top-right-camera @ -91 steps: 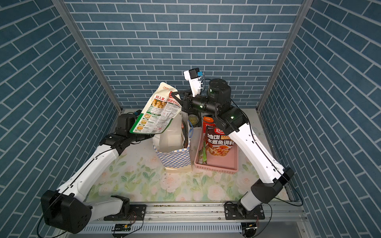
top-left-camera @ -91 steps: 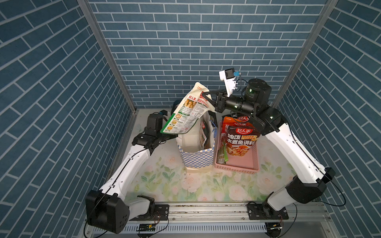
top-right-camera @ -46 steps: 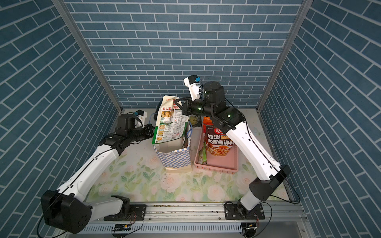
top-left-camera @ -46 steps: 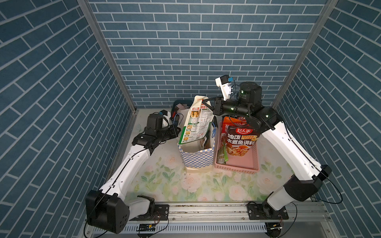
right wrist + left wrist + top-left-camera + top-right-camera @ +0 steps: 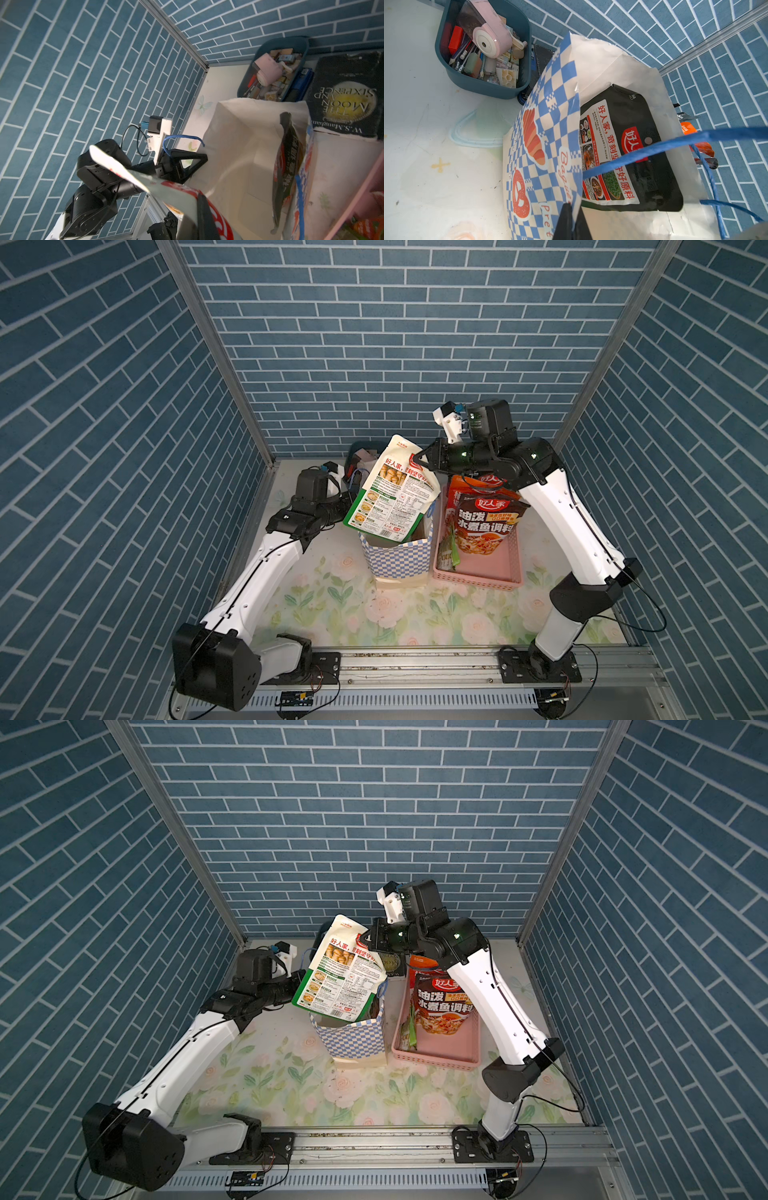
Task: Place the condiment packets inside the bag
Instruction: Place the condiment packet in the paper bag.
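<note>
The checkered bag [image 5: 397, 562] stands upright mid-table. My left gripper [image 5: 572, 205] is shut on the rim of its left wall, partly hidden behind a packet in both top views. My right gripper [image 5: 419, 460] is shut on the top corner of a white-and-green condiment packet [image 5: 390, 497] [image 5: 340, 973]. This packet hangs tilted over the bag's mouth, its lower edge at the rim. A black packet [image 5: 623, 149] [image 5: 288, 166] leans inside the bag. More packets stand in the pink basket [image 5: 478, 577]: a black-and-red one [image 5: 486, 522], an orange-red one [image 5: 457, 489] and small green ones [image 5: 451, 551].
A dark teal bin [image 5: 483, 85] full of stationery sits behind the bag by the back wall. A black book [image 5: 349, 93] lies beside it. The pink basket stands just right of the bag. Brick walls close in on three sides.
My right gripper has come down with the white-and-green packet, whose lower edge has dropped from above the bag to its mouth. The left arm has stayed on the bag's rim.
</note>
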Controlling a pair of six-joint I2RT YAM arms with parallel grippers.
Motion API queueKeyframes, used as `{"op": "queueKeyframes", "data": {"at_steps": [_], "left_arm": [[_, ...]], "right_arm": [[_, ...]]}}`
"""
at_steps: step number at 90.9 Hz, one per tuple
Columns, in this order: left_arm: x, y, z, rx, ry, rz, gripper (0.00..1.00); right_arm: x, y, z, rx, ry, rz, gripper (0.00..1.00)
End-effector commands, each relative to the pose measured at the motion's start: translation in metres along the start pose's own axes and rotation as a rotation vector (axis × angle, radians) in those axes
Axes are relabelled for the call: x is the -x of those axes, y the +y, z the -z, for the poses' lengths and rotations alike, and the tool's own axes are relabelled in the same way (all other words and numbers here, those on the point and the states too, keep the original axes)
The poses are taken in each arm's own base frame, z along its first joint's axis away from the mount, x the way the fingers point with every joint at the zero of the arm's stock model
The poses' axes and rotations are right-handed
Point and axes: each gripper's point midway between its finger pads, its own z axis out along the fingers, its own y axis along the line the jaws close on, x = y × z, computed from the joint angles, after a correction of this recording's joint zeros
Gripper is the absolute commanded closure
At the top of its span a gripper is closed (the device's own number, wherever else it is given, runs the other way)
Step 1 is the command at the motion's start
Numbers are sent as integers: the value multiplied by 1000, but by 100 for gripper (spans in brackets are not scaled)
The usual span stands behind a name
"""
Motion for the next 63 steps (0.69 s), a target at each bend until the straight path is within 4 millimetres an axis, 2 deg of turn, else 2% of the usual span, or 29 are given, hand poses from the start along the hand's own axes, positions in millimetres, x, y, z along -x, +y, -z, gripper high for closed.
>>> {"op": "queueKeyframes", "data": {"at_steps": [1,20,41,48,63], "left_arm": [[-9,3,-3,6,32,-2,100],[-8,3,-4,6,32,-2,100],[-9,5,-5,10,32,1,100],[-8,5,-6,9,31,3,100],[-8,3,-6,5,28,6,100]], "right_arm": [[-8,-7,9,-29,39,-73,100],[2,-20,33,-64,-11,-94,100],[8,-28,47,-75,-46,-101,100],[8,-22,43,-29,-44,-118,100],[5,-1,14,146,-28,-178,100]]}}
